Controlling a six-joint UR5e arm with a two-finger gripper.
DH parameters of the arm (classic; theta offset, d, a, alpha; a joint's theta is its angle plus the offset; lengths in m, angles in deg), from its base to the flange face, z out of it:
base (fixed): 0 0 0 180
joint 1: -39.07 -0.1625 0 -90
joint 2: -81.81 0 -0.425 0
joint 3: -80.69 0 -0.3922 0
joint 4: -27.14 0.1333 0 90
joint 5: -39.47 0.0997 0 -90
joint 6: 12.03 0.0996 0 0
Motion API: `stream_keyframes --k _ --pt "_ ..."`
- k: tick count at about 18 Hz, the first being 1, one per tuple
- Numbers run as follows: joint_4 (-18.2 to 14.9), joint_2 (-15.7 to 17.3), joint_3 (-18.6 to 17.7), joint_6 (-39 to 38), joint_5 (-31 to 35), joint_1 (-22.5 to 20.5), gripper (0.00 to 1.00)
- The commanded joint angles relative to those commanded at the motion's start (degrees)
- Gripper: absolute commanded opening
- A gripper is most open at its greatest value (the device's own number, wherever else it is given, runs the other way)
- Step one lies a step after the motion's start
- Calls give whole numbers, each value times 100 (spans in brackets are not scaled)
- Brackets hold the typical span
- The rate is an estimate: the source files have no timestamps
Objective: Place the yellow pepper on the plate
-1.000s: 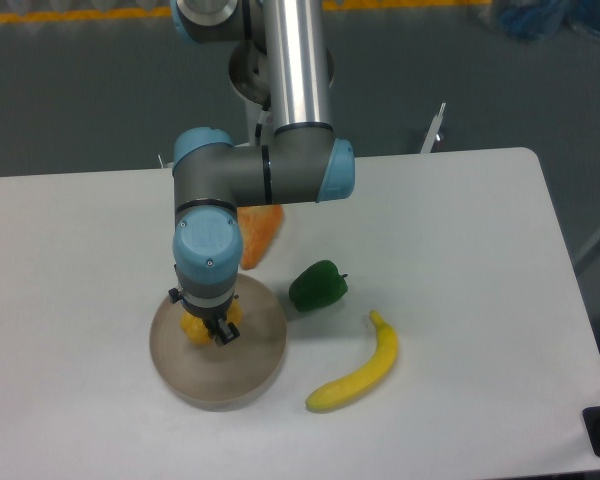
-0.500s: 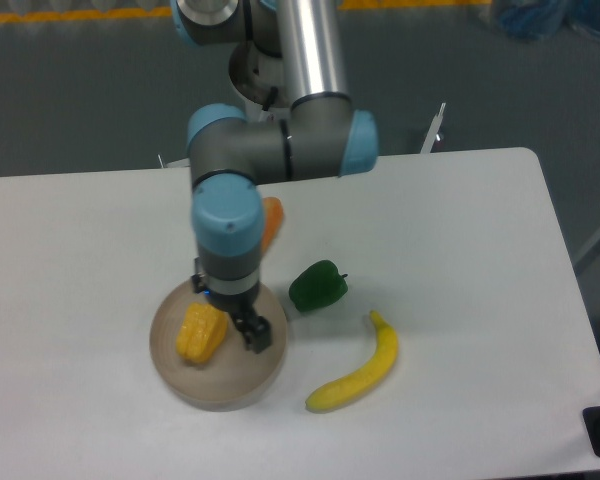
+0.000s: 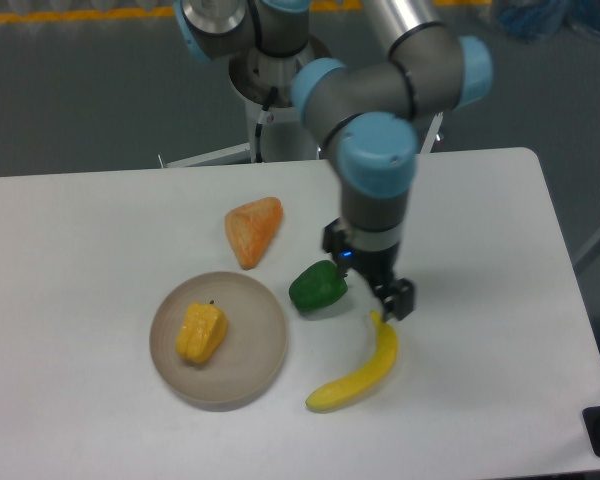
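Yellow pepper [image 3: 201, 332] there, a warm yellow running to orange down its lumpy sides, a tiny dark speck of stem on top. It sits on the plate [image 3: 255, 370], a flat beige-grey, no pattern at all. Orange wedge [image 3: 252, 229] behind it, pale orange with a brighter edge. Green pepper [image 3: 317, 287] is deep, glossy green with a dark stem. The banana [image 3: 359, 375] is plain bright yellow, darker at its tip. Table [image 3: 480, 230] is a clean off-white. The arm [image 3: 380, 150] shows grey bodies with light blue caps and a silver tube, and the gripper [image 3: 392, 297] under it is black.
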Motion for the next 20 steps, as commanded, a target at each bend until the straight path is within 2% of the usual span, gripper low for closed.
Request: stream_keyframes --k 2,4,8,13,20 --pt "-61 0 26 151 0 -80 100" --pt "-263 0 35 239 9 -186 100" --pt "-887 70 62 651 79 -467 100" --pt "-827 -87 62 714 149 -450 100" --pt "-527 -229 62 714 35 -388 100"
